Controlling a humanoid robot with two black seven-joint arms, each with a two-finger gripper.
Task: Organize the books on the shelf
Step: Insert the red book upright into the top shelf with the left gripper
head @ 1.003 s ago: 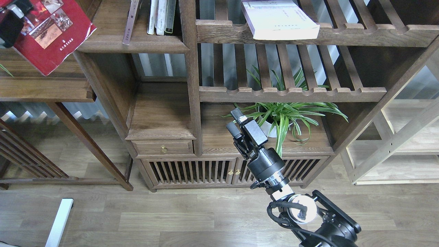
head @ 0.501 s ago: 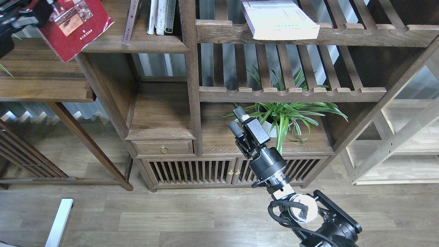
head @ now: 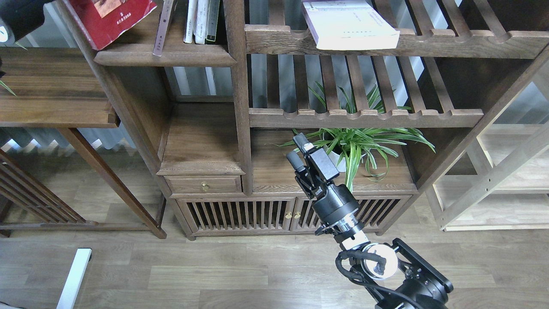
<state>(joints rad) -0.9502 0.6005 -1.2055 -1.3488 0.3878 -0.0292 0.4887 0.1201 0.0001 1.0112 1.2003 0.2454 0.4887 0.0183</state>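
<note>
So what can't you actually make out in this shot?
- Left gripper: head view, cut off by the top-left corner, so its grip on the red book is unseen.
- Red book: top cropped by the frame edge.
- Upright books: tops cropped, spines too small to read.

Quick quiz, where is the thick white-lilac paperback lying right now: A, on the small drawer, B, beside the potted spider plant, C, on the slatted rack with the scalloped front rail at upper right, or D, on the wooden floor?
C: the thick white-lilac paperback lies flat on the slatted rack, overhanging its scalloped rail.

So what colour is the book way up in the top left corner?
Red book, with a photo on its cover; head view.
</note>
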